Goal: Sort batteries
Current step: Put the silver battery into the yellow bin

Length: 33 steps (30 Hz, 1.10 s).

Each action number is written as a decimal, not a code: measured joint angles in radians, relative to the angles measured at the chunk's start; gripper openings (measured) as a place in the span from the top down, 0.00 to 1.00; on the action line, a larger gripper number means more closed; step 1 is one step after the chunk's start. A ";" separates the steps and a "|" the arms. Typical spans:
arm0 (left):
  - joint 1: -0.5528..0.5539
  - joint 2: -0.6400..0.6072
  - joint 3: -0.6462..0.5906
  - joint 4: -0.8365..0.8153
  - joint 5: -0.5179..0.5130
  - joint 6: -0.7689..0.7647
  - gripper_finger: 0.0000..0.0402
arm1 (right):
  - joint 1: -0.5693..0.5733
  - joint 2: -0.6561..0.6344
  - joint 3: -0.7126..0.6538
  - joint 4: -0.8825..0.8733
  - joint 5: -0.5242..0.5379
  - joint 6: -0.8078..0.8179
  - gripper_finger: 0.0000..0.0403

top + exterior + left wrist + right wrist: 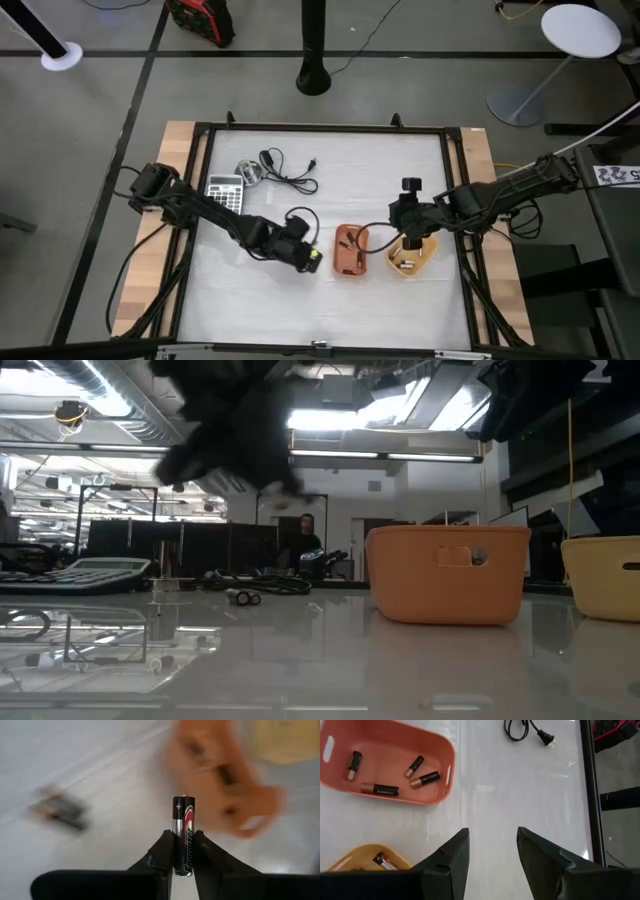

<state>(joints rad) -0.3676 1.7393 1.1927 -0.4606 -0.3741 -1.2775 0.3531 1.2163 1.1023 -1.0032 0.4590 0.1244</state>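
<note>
Left pincer (pixel 183 851) around battery (pixel 183 832) — orange tray (pixel 351 250) beside.

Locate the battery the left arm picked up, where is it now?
The battery is clamped upright in the left gripper, above the table just left of the orange tray in the high view. The right gripper waits open near the yellow tray.

The battery (pixel 183 836) at the centre of the left wrist frame is black with a red band and silver lettering. At upper left of the right wrist frame an orange tray (pixel 436 741) holds black-and-copper batteries (pixel 380 789); at lower left sits a yellow tray (pixel 351 856).
</note>
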 joint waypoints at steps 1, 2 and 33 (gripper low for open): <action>0.000 0.000 0.000 0.057 -0.001 0.034 0.90 | 0.000 -0.005 0.000 0.001 0.001 0.000 0.60; 0.000 0.003 0.000 0.112 -0.001 0.065 0.90 | 0.000 -0.007 0.000 0.002 0.001 0.000 0.60; 0.108 0.230 0.000 0.812 -0.004 0.447 0.85 | 0.000 -0.017 0.000 0.013 -0.034 0.012 0.60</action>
<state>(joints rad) -0.2599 1.9696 1.1931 0.3511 -0.3777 -0.8309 0.3531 1.1995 1.1027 -0.9900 0.4252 0.1369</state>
